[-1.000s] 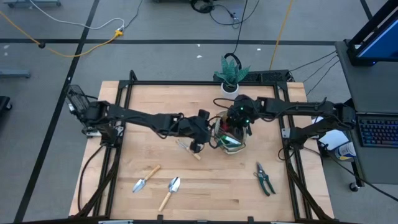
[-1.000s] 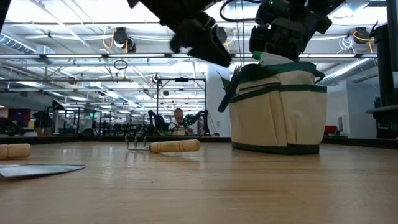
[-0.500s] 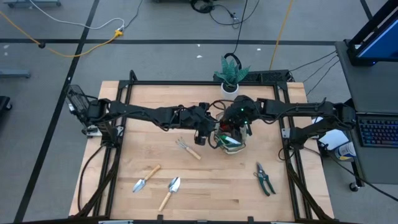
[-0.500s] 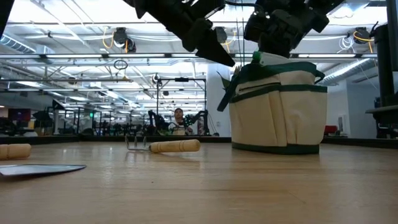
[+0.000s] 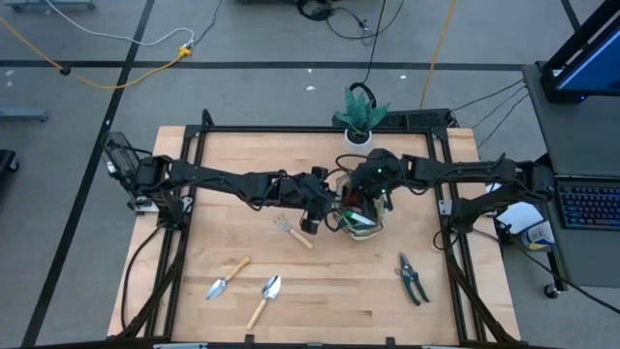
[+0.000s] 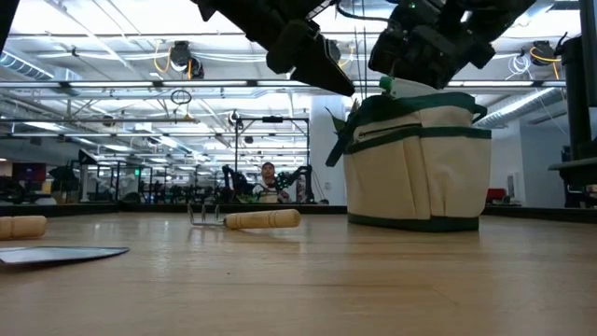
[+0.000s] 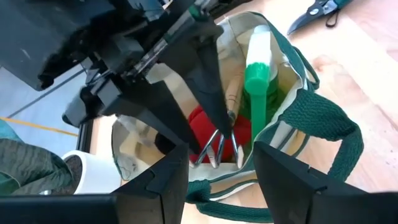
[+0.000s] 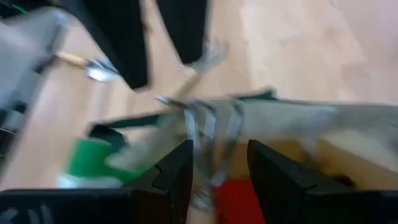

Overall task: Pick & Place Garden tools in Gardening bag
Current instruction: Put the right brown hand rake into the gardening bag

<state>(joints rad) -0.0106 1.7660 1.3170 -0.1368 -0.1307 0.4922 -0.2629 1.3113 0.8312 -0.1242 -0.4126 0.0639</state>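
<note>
Right gripper (image 5: 371, 192) is directly over the gardening bag (image 5: 360, 225), its fingers reaching down into the bag mouth and still part open around the metal neck of a pronged fork (image 7: 217, 148), tines inside the bag. Also in the bag: a red piece (image 7: 200, 124) and a green-and-white bottle (image 7: 255, 65). Left gripper (image 5: 317, 204) hovers just beside the bag on the side facing the hand rake (image 5: 291, 233), its fingers apart and holding nothing. The hand rake lies on the table (image 5: 329, 291) near the bag. Two trowels (image 5: 229, 276) (image 5: 263, 299) lie side by side, well apart from the bag. Pruning shears (image 5: 413, 278) are on the bag's other side. A potted plant (image 5: 359, 116) stands at the table edge beyond the bag.
</note>
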